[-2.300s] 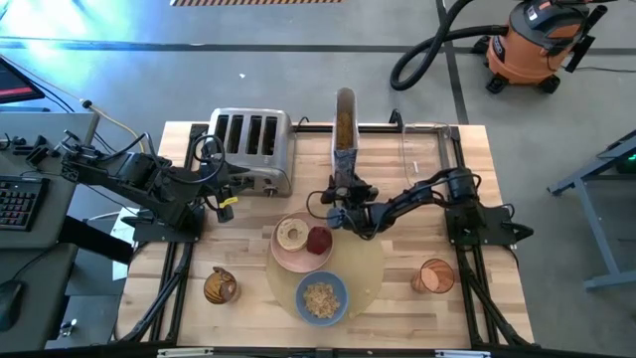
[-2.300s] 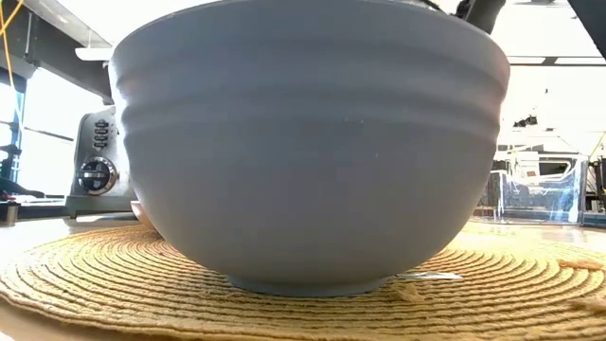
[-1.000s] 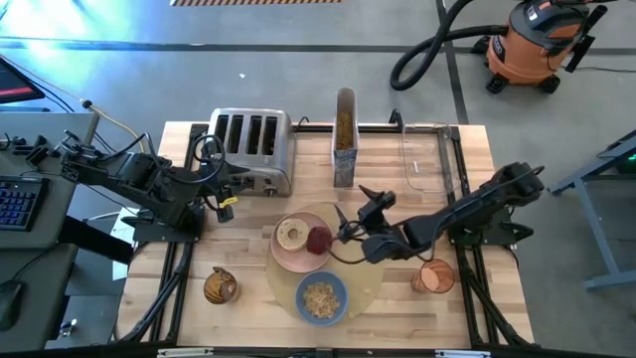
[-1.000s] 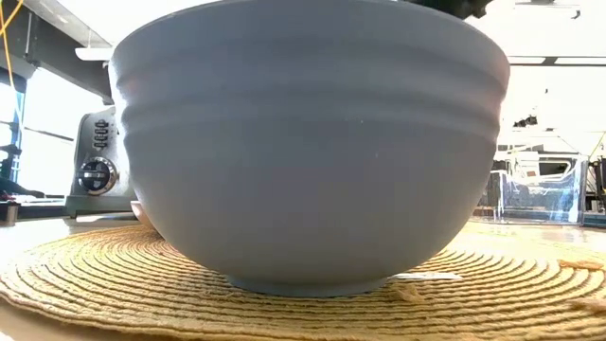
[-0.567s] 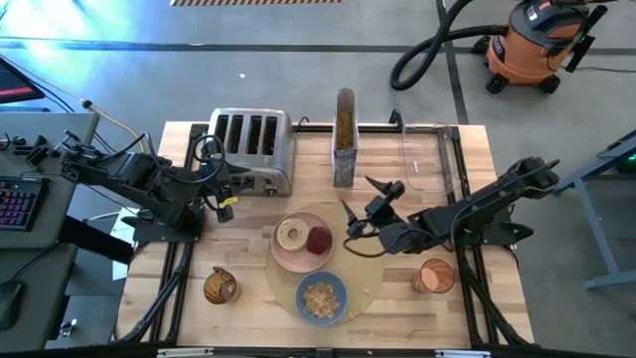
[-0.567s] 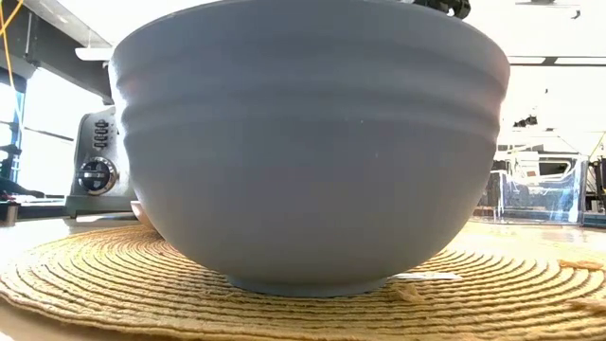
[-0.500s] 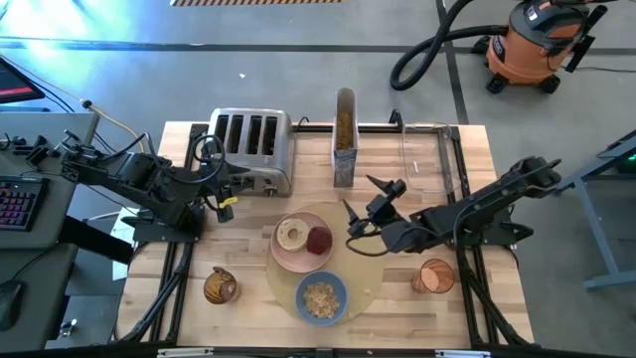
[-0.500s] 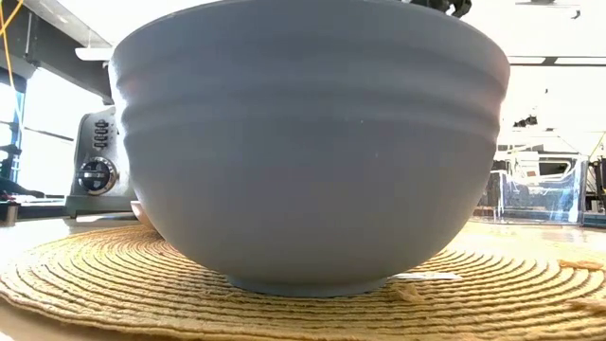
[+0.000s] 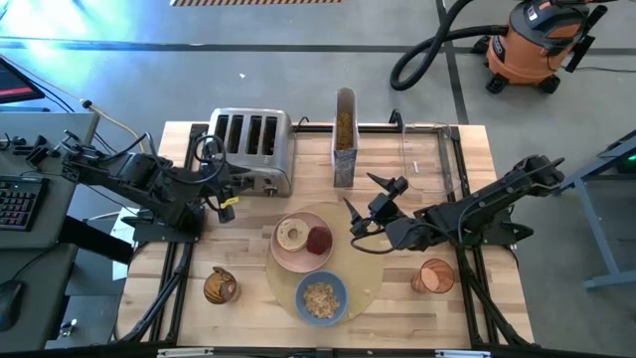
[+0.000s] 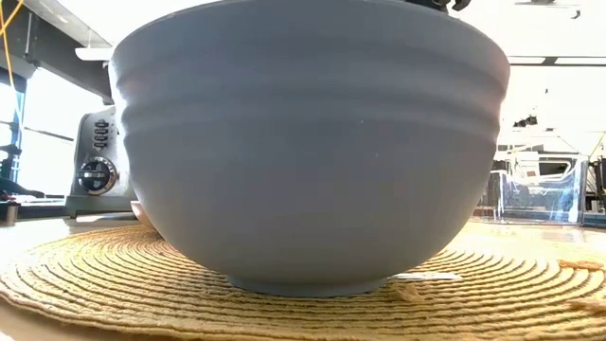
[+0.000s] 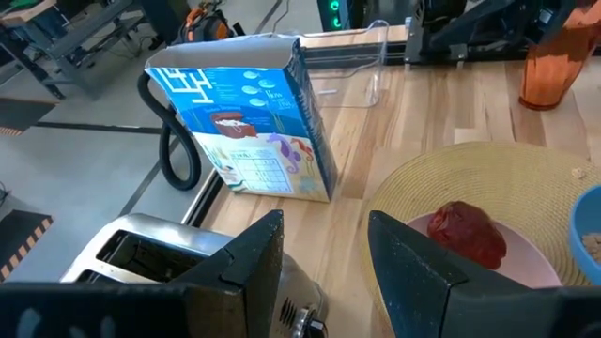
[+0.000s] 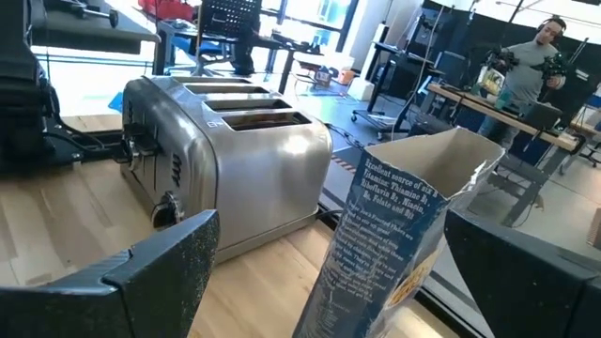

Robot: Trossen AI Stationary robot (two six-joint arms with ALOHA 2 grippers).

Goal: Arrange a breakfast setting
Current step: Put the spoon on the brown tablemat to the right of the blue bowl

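The round tan placemat [image 9: 363, 267] lies at the table's middle front. On it sit the pink plate [image 9: 288, 257] with the tan bagel [image 9: 291, 235] and the red fruit [image 9: 319, 240], and the blue bowl [image 9: 321, 296] holding beige cereal flakes [image 9: 320, 297]. The bowl [image 10: 308, 142] fills the low view. I cannot make out the spoon. My right gripper [image 9: 364, 195] hangs open and empty over the placemat's far right edge, near the cereal box [image 9: 344, 139]. My left gripper [image 9: 225, 189] waits open and empty beside the toaster [image 9: 250, 149].
A clear container [image 9: 422, 159] stands at the back right. An orange cup [image 9: 434, 275] stands right of the placemat, and a brown round object [image 9: 221, 286] at the front left. A person [image 12: 540, 47] stands far off in the room.
My right gripper has risen from just right of the plate and moved a little to the right, staying open and empty. Nothing on the table has moved.
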